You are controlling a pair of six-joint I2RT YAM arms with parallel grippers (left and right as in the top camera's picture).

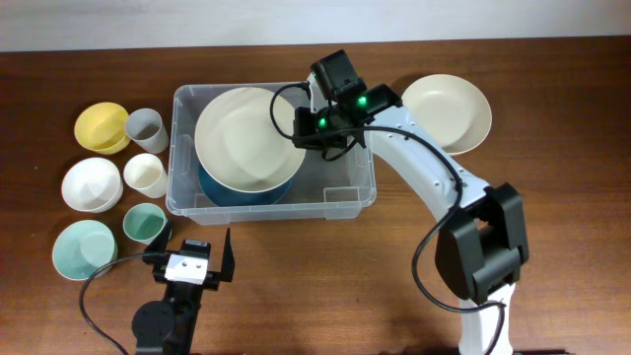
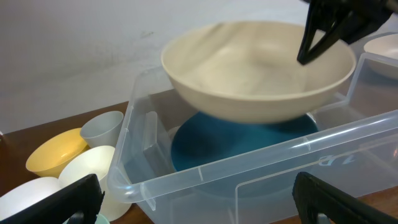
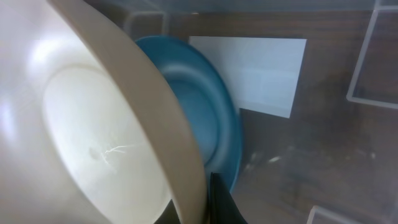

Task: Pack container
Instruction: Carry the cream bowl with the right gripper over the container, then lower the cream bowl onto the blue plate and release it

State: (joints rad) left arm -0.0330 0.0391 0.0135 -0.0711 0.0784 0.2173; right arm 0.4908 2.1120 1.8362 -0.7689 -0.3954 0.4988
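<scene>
Dark wood counter carries the container at centre, with one blue bowl lying inside. Right claw pinches the rim of a cream bowl, tilted above the blue one and not yet set down. Left claw stands wide and empty. A second cream dish, small bowls and cups lie outside; packing is judged to be at an early stage.

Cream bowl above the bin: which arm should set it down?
Right. The right gripper is shut on the cream bowl at its rim, above the blue bowl in the container. The left gripper stands open outside it.
</scene>
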